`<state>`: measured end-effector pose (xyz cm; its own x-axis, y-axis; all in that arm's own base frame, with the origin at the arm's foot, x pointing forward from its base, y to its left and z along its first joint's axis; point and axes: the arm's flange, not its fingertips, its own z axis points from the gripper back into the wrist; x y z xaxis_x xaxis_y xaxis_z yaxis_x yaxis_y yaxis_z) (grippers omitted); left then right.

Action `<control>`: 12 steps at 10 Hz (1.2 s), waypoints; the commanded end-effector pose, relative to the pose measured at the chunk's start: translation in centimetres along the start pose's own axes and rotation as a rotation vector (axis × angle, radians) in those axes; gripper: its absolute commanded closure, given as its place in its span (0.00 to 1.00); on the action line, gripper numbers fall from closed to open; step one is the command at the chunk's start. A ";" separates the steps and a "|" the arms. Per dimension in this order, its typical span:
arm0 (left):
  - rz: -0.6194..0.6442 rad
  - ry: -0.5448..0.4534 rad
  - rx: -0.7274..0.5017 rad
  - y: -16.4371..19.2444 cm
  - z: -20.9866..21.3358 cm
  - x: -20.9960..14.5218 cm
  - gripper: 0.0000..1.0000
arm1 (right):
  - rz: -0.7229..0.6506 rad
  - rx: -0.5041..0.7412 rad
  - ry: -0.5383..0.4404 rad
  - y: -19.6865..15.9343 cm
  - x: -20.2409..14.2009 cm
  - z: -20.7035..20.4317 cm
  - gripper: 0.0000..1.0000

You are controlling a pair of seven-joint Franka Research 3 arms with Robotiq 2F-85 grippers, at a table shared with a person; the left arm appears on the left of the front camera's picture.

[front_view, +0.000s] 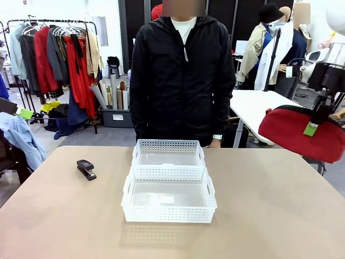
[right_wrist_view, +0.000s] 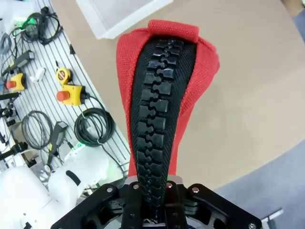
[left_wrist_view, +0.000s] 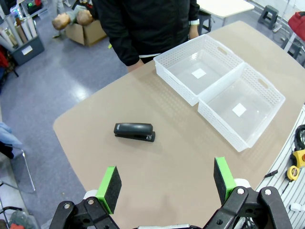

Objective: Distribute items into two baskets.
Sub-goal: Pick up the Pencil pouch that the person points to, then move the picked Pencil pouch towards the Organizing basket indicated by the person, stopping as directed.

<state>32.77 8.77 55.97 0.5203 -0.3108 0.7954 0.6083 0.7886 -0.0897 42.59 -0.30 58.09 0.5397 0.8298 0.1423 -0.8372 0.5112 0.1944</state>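
Red pouch [right_wrist_view: 164,95], clamped along its zipper in the right gripper [front_view: 315,123] off the table's [front_view: 269,205] right edge, should be centred over the near basket [front_view: 168,216] before release, while the left gripper [left_wrist_view: 167,183] hangs spread wide, with the stapler [left_wrist_view: 134,132] lying beyond it.

Counts: 2 white baskets total, near basket [front_view: 168,214] plus far basket [front_view: 168,144]. 1 black stapler [front_view: 85,169]. 1 red pouch [front_view: 299,132] with 1 black zipper [right_wrist_view: 155,119]. 2 grippers: left gripper [left_wrist_view: 167,183], right gripper [front_view: 317,123]. 1 person [front_view: 180,70]. 2 tables [front_view: 269,205]. 1 clothes rack [front_view: 54,24].
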 end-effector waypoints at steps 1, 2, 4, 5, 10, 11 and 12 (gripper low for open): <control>-0.006 -0.007 -0.010 0.0 -0.1 0.0 0.00 | -0.027 -0.017 -0.010 0.1 0.1 0.0 1.00; -0.006 -0.007 -0.010 0.0 -0.1 0.0 0.00 | -0.027 -0.017 -0.010 0.1 0.1 0.0 1.00; -0.006 -0.007 -0.010 0.0 -0.1 0.0 0.00 | -0.027 -0.017 -0.010 0.1 0.1 0.0 1.00; -0.006 -0.007 -0.010 0.0 -0.1 0.0 0.00 | -0.027 -0.017 -0.010 0.1 0.1 0.0 1.00; -0.006 -0.007 -0.010 0.0 -0.1 0.0 0.00 | -0.027 -0.017 -0.010 0.1 0.1 0.0 1.00; -0.006 -0.007 -0.010 0.0 -0.1 0.0 0.00 | -0.027 -0.017 -0.010 0.1 0.1 0.0 1.00; -0.006 -0.007 -0.010 0.0 -0.1 0.0 0.00 | -0.027 -0.017 -0.010 0.1 0.1 0.0 1.00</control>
<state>32.77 8.77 55.97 0.5203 -0.3108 0.7954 0.6083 0.7886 -0.0897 42.59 -0.30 58.10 0.5409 0.8290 0.1421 -0.8364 0.5124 0.1945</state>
